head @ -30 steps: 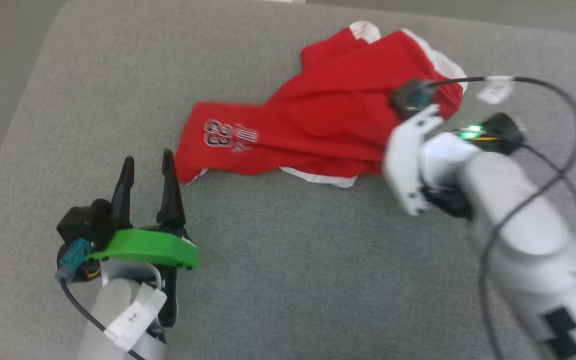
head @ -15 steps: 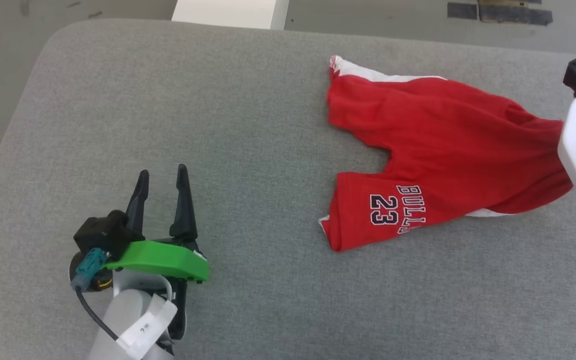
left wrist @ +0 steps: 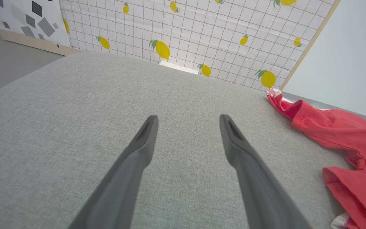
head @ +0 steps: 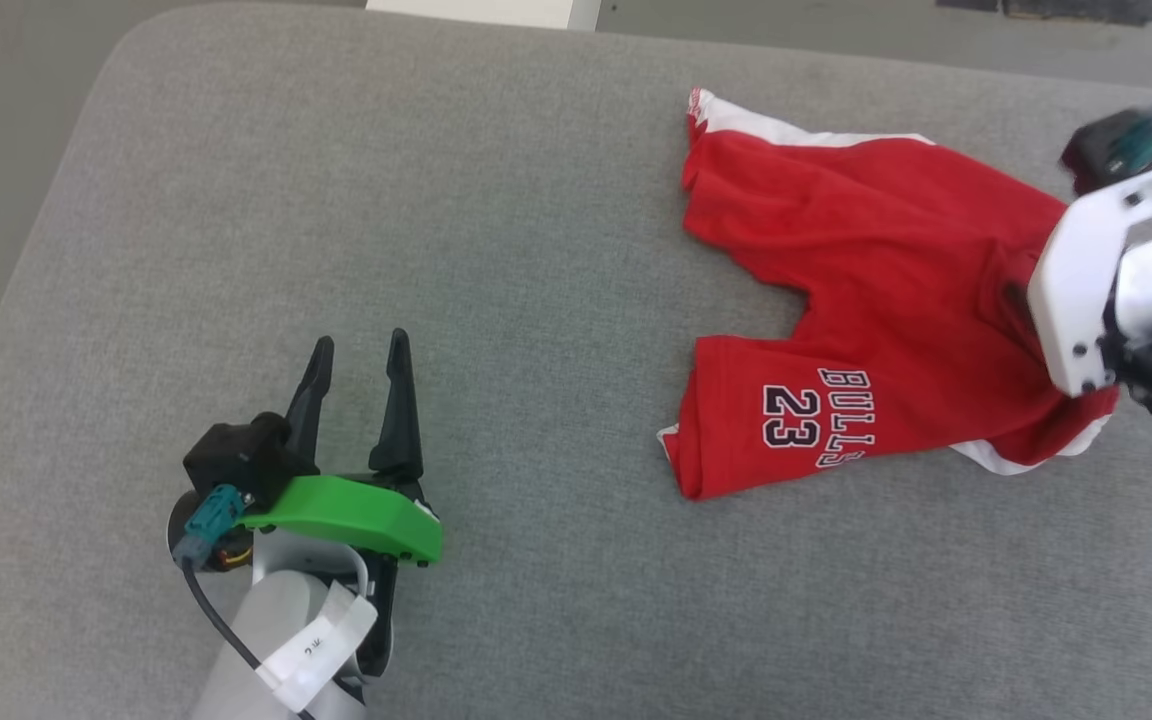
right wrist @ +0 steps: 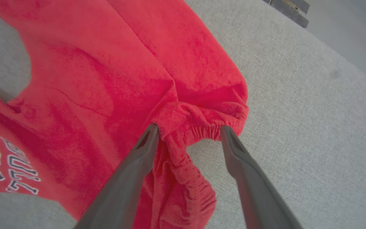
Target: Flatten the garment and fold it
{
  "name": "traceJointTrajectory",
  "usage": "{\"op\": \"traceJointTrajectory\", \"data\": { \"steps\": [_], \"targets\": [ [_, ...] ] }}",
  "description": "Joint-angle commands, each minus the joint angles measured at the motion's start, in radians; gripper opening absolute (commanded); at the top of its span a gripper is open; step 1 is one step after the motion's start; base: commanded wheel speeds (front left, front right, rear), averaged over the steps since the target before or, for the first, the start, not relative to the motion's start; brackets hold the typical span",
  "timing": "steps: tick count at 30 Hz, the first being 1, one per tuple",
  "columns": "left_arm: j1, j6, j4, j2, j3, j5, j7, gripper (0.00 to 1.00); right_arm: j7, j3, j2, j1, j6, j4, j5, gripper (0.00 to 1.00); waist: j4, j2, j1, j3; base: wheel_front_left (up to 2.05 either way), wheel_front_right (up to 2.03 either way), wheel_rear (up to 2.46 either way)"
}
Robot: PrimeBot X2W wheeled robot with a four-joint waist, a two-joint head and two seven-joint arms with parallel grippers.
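Note:
The garment (head: 866,300) is a pair of red shorts with white trim, lying spread on the grey padded table (head: 496,200) at the right, both legs pointing left. "BULLS 23" shows on the near leg (head: 816,430). My right wrist (head: 1096,290) hangs over the waistband end. In the right wrist view my right gripper (right wrist: 189,128) is open, its tips on either side of the bunched elastic waistband (right wrist: 202,130). Far from the shorts, my left gripper (head: 356,350) stands open and empty at the lower left. The garment (left wrist: 345,133) lies to the right of my left gripper (left wrist: 187,119).
The table's rounded far-left corner (head: 126,40) and left edge drop to the floor. A white block (head: 481,10) stands beyond the far edge. A lemon-patterned grid wall (left wrist: 202,31) rises behind the table. Bare grey padding lies between the two grippers.
The right gripper dragged the shorts rightward, spreading them so the print reads sideways, then opened and let go of the waistband. The head camera shifted. The left gripper stayed open.

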Motion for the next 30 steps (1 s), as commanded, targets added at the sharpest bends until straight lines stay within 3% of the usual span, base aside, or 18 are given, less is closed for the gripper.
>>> {"op": "traceJointTrajectory", "data": {
  "steps": [1,6,15,22,26,30],
  "targets": [
    [-0.009,-0.006,0.006,0.002,-0.002,-0.003,-0.002,1.00,-0.040,-0.026,0.016,0.009,-0.001,-0.012,0.014,1.00,-0.016,0.0000,0.0000,-0.021,0.00,0.00,0.00],
    [0.003,-0.003,0.014,0.011,-0.004,-0.005,0.003,1.00,-0.218,-0.147,0.057,0.075,-0.001,-0.100,0.046,1.00,-0.056,0.0000,0.0000,-0.068,0.00,0.00,0.00],
    [0.035,0.004,0.004,0.022,-0.019,-0.007,0.036,1.00,-0.575,-0.411,0.251,0.349,-0.001,-0.314,-0.001,1.00,-0.129,0.0000,0.0000,-0.145,0.00,0.00,0.00],
    [0.052,0.004,-0.009,0.023,-0.035,-0.027,0.090,1.00,-0.692,-0.508,0.368,0.534,-0.001,-0.397,0.005,1.00,-0.183,0.0000,0.0000,-0.159,0.00,0.00,0.00],
    [-0.008,-0.016,0.010,0.017,-0.083,-0.048,0.214,1.00,-0.706,-0.521,0.383,0.582,-0.001,-0.409,0.008,1.00,-0.205,0.0000,0.0000,-0.151,0.00,0.00,0.00],
    [-0.161,-0.005,0.067,0.006,-0.145,-0.083,0.459,1.00,-0.711,-0.523,0.388,0.597,-0.001,-0.418,0.012,1.00,-0.224,0.0000,0.0000,-0.131,0.00,0.00,0.00]
  ]
}}
